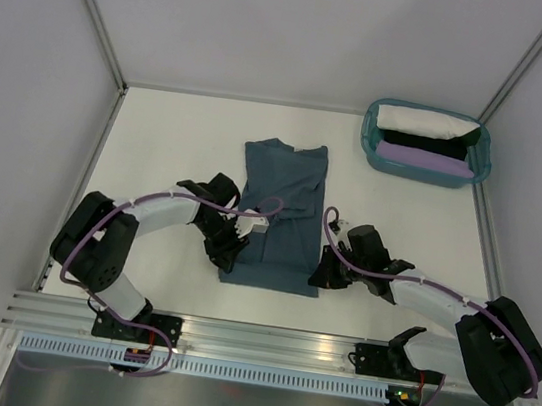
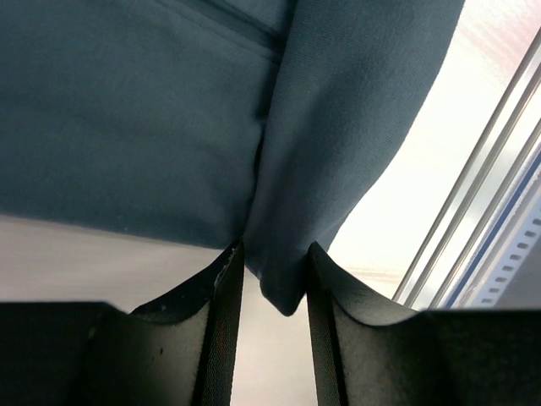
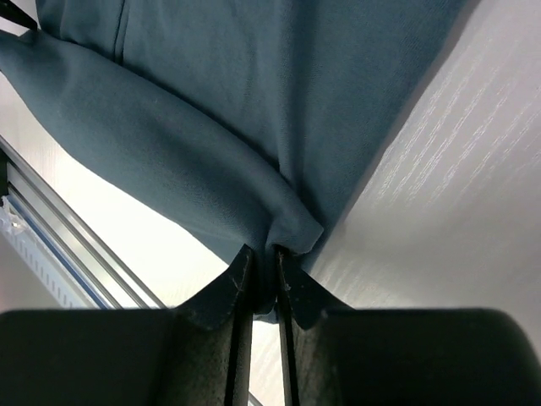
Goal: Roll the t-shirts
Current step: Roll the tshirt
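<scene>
Now the slate-blue t-shirt [image 1: 282,200] lies folded lengthwise at mid-frame on the table [image 1: 174,139]; the left gripper [image 2: 272,252] and right gripper [image 3: 264,254] each pinch a lower corner.

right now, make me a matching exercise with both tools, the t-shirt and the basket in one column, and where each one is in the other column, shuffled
Things:
1. left tool
2. right tool
3. t-shirt
4. basket

Places or states:
a. teal, at the far right corner of the table
b. slate-blue, lying at mid-table
c. pinching the shirt's near right corner
d. pinching the shirt's near left corner

Pairs: 1-d, 2-c, 3-b, 4-a
</scene>
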Robot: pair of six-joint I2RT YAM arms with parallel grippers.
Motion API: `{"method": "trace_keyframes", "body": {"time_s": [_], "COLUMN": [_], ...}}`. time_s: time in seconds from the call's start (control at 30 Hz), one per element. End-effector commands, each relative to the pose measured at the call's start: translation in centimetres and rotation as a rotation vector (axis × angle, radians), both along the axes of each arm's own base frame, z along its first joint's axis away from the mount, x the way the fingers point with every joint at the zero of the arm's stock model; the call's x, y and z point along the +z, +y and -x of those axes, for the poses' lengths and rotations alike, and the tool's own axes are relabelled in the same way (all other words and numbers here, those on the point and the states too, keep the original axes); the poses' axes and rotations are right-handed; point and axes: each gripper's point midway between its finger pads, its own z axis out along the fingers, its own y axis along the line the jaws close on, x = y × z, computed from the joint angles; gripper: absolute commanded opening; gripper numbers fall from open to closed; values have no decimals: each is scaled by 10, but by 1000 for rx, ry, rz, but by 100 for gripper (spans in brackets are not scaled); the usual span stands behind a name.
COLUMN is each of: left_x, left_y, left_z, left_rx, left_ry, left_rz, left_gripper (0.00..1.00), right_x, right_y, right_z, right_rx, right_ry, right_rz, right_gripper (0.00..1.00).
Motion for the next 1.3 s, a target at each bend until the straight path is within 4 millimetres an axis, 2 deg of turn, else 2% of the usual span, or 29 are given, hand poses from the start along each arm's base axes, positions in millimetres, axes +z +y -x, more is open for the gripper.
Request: {"method": "trace_keyframes", "body": {"time_s": [0.0, 0.1, 0.2, 0.33, 0.37, 0.4, 0.47, 0.5, 0.57, 0.7, 0.87, 0.9, 0.97, 1.07, 1.1, 1.13, 1.27], "left_x": [4, 5, 11, 14, 13, 10, 7, 6, 6, 2, 9, 12, 12, 1, -3, -10, -14], "left_y": [0, 0, -3, -4, -4, -2, -1, -1, 1, 15, 26, 25, 21, 17, 17, 17, 16], "left_z": [-15, -15, -18, -21, -20, -19, -18, -18, -19, -15, -4, -3, -5, -10, -12, -11, -22], "left_rx": [63, 76, 85, 98, 99, 108, 108, 109, 113, 101, 69, 67, 66, 82, 91, 95, 141], "left_ry": [-72, -72, -89, -105, -101, -93, -88, -87, -94, -131, -177, -182, -172, -105, -92, -65, -72], "left_rz": [10, 15, 38, 49, 48, 39, 32, 30, 22, -32, -30, -20, -10, -39, -50, -69, -85], "left_gripper": [40, 40, 40, 38, 37, 35, 23, 10, 3, 2, 2, 2, 2, 3, 6, 8, 21], "right_x": [2, -2, 0, 8, 8, 7, 3, 1, 2, 2, 18, 25, 25, 21, 10, 8, -5], "right_y": [-2, -3, -3, -1, 0, 0, -1, 0, 3, 3, 6, 7, 6, 6, 5, 7, 6], "right_z": [-11, -10, -11, -19, -20, -19, -17, -16, -10, 7, 25, 23, 19, 9, 9, 8, 1], "right_rx": [-49, -47, -48, -59, -59, -63, -59, -54, -42, -71, -117, -130, -144, -142, -144, -137, -146], "right_ry": [-4, 19, 10, -38, -41, -35, -28, -20, 2, 76, 120, 96, 85, 78, 113, 127, 178], "right_rz": [19, 34, 38, 18, 13, 9, 11, 7, -14, -63, -187, -208, -201, -162, -131, -127, -87], "right_gripper": [20, 25, 37, 38, 36, 26, 14, 4, 0, 0, 0, 0, 0, 0, 0, 0, 0]}}
